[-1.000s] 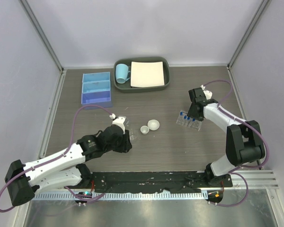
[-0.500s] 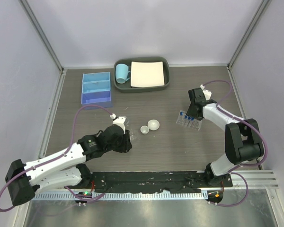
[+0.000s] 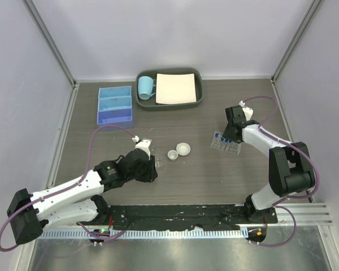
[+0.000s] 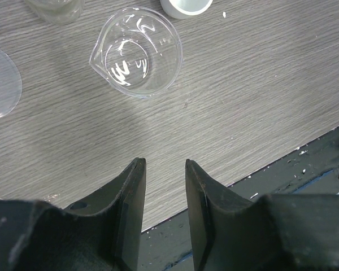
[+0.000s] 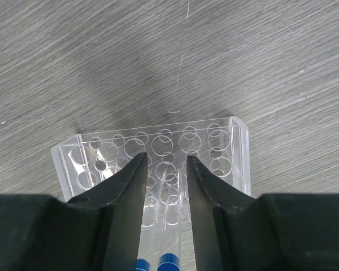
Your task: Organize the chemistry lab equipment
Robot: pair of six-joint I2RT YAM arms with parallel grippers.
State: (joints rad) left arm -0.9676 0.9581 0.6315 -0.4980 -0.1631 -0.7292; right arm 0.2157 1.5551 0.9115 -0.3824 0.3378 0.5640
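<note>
1. The left gripper hangs low over the table at about 8 o'clock from its middle. Its jaws stand spread, with only bare wood grain between them.
2. In the left wrist view a small clear beaker with a pouring lip stands upright at 11 o'clock from the fingertips, apart from them. A clear vessel is cut off by the frame's edge at 10 o'clock, and a flat clear disc lies at 9 o'clock.
3. The two small white round dishes sit just beside each other near the table's middle, at 2 o'clock from the left gripper.
4. The right gripper is over the clear plastic tube rack, which stands at 3 o'clock on the table.
5. Two thin clear blue-capped tubes run side by side between the right fingers, down into the rack's holes. The jaws are partly parted around them, but whether the pads actually press on the tubes I cannot tell.
6. The blue three-compartment box lies at 10 o'clock, well apart from both arms.
7. At 12 o'clock sits the dark grey tray, holding a light-blue mug and a white sheet.
</note>
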